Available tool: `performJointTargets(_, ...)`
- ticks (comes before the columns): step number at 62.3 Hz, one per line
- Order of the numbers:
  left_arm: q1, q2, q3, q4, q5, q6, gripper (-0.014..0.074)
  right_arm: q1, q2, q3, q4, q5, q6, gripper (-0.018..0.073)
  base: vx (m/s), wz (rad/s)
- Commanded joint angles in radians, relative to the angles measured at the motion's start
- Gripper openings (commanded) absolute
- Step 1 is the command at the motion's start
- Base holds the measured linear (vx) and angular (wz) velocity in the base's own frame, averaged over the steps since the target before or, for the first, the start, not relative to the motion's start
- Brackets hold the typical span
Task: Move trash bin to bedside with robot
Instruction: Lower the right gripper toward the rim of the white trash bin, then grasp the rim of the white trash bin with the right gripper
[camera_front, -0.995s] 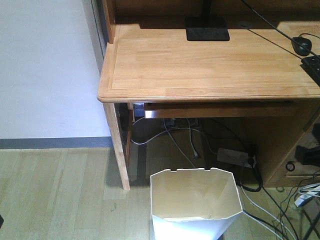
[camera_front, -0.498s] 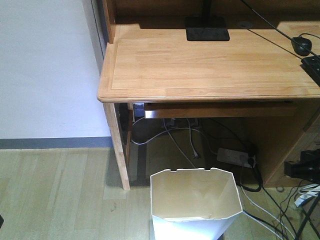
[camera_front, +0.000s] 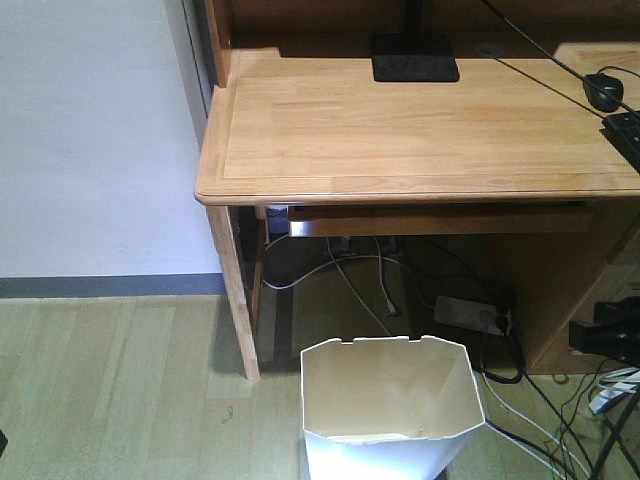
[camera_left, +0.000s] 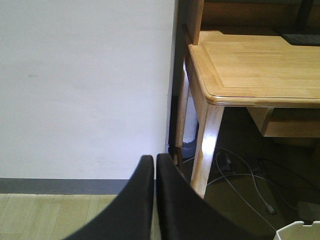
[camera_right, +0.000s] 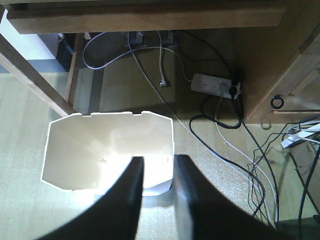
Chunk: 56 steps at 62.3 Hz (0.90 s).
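The trash bin stands on the wooden floor in front of the desk, below the tabletop edge and just right of the desk leg. It lies to the left of my right end effector. That end effector is released and grasps nothing. Seen from the right wrist, its two fingers stand apart with the bin's right-hand wall showing in the gap, one finger over the hollow and one over the floor outside. The bin's mouth is wider from side to side than from front to back, and the wall seen in the gap runs away from me, so closing on it would pinch across it. How high I am above the rim I cannot tell from this view. My left end effector is clenched on nothing, its fingers all but touching. It points at the white wall left of the desk, so my right arm is plainly the nearer one. The left wrist view catches only a corner of the bin's rim at its bottom right. The front view shows most of the bin and its place by the desk, and my right end effector at the right edge. The right wrist view and the front view show the power strip and the loose cables on the floor just beside the bin, which I judge could snag when it is moved. The bedside appears in no view.
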Motion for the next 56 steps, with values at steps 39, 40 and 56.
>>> performJointTargets(39, 0.0, 0.006, 0.003, -0.002, -0.071, -0.004, -0.0006, -0.007, 0.057, -0.089, 0.073, -0.04, 0.022, 0.0574, 0.0, 0.0)
performJointTargets(40, 0.0, 0.006, 0.003, -0.002, -0.071, -0.004, -0.0006, -0.007, 0.067, -0.097, 0.073, -0.036, 0.022, 0.0574, 0.0, 0.0)
performJointTargets(56, 0.0, 0.006, 0.003, -0.002, -0.071, -0.004, -0.0006, -0.007, 0.306, -0.25, 0.073, 0.036, 0.005, 0.0574, 0.0, 0.0)
